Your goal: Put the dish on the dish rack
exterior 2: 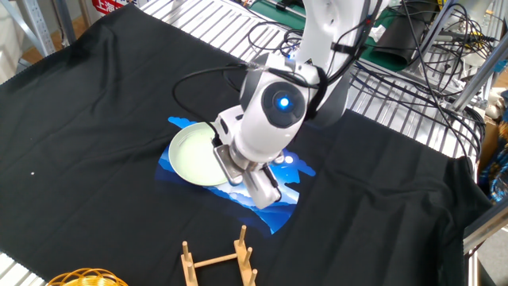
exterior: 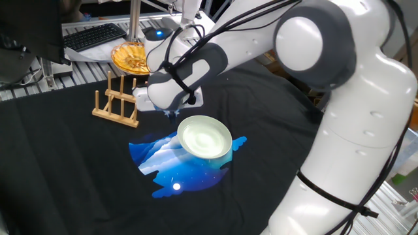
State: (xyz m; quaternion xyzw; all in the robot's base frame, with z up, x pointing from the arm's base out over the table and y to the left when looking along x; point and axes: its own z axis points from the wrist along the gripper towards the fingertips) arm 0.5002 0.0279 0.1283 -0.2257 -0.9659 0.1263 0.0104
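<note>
The dish (exterior: 205,137) is a pale mint-white plate lying flat on a blue print in the middle of the black cloth. It also shows in the other fixed view (exterior 2: 193,154), partly behind the arm. The gripper (exterior: 173,113) points down at the dish's far-left rim, low over the cloth. Only a dark fingertip stub shows under the white hand (exterior 2: 246,171), so I cannot tell how the jaws stand. The light-wood dish rack (exterior: 117,102) stands upright to the left of the gripper and holds nothing. It shows at the bottom of the other fixed view (exterior 2: 219,258).
An orange-yellow fluted dish (exterior: 130,57) sits behind the rack on the metal shelf, and also shows in the other fixed view (exterior 2: 79,278). A keyboard (exterior: 95,36) lies at the back left. The arm's large white links (exterior: 353,117) fill the right side. Cables (exterior 2: 429,48) hang at the back.
</note>
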